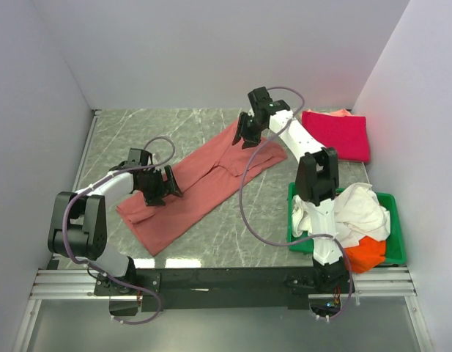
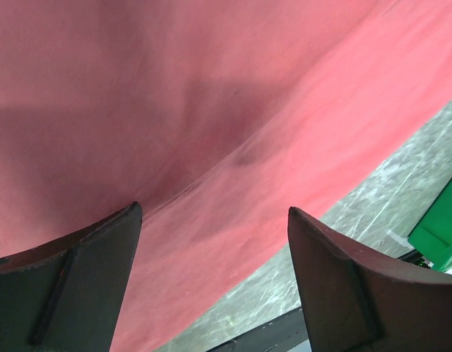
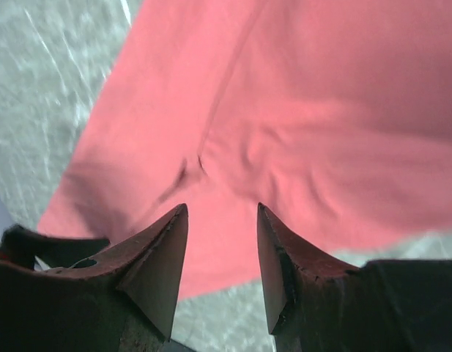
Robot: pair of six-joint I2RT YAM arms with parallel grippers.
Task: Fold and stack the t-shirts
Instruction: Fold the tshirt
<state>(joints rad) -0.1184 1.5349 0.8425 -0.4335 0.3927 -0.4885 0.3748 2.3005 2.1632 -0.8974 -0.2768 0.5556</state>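
Note:
A large salmon-red t-shirt (image 1: 211, 183) lies in a long narrow strip, diagonally across the table's middle. My left gripper (image 1: 161, 187) hovers over its near-left part, jaws wide open with only cloth (image 2: 211, 110) below them. My right gripper (image 1: 247, 132) is above the shirt's far-right end, where a sleeve seam wrinkles (image 3: 321, 110); its jaws stand open and hold nothing. A folded crimson-pink t-shirt (image 1: 337, 134) rests at the back right. A white t-shirt (image 1: 357, 209) and an orange t-shirt (image 1: 365, 253) lie crumpled in the green tray.
The green tray (image 1: 395, 235) stands at the right front, beside the right arm's base; its corner (image 2: 438, 227) also shows in the left wrist view. Grey walls close in the table on the left, back and right. Marbled tabletop (image 1: 152, 132) shows at the back left.

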